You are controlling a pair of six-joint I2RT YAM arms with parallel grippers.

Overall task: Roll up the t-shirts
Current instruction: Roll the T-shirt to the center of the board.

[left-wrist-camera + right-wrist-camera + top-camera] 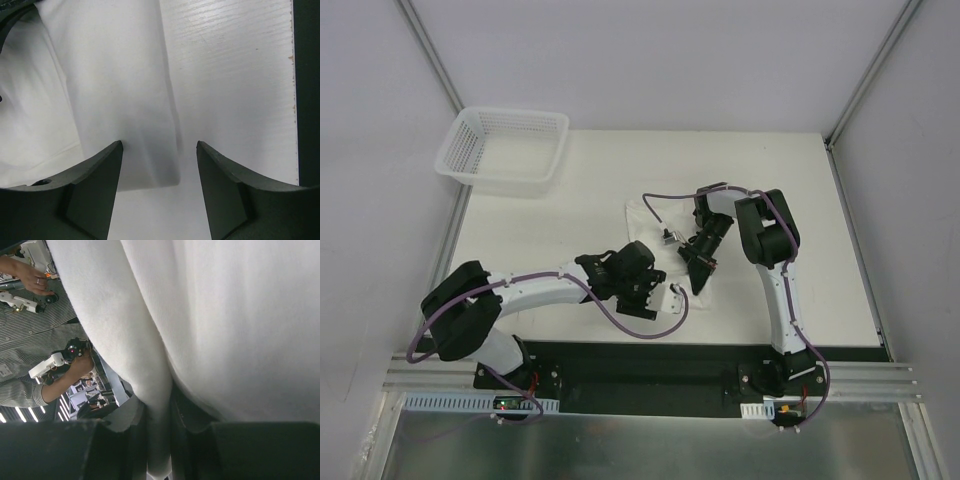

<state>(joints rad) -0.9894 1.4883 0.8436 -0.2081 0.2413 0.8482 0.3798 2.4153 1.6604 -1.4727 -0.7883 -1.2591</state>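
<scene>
– Jaws, left arm: condition?
– Released. In the left wrist view both fingers [95, 195] stand apart. A folded edge of the t-shirt [105, 80] lies on the desk [230, 75] beneath the gap. Whether either fingertip touches the cloth cannot be told.
– Jaws, right arm?
– Clenched on the t-shirt. In the right wrist view a fold of white cloth is pinched between the two dark fingers, and more of the same cloth fills the frame above.
– Proceed with holdings, largest first.
– Item one: desk, white, faint wood grain, with a dark strip [650, 358] along the near edge.
– Item two?
– Left arm [540, 290], black and white, reaching from the near left toward the middle. Right arm [770, 240], same make, bent over from the near right with its wrist angled down at the cloth.
– Item three?
– Basket [505, 150], white plastic mesh, upright at the far left corner, well apart from the t-shirt.
– Item four?
– T-shirt, plain white and folded, lying at mid-desk between the two wrists and partly hidden under them. Its near end is just beside the left jaws, and a raised fold is in the right jaws.
– Last?
– Purple cable [665, 198], looped above the right wrist.
</scene>
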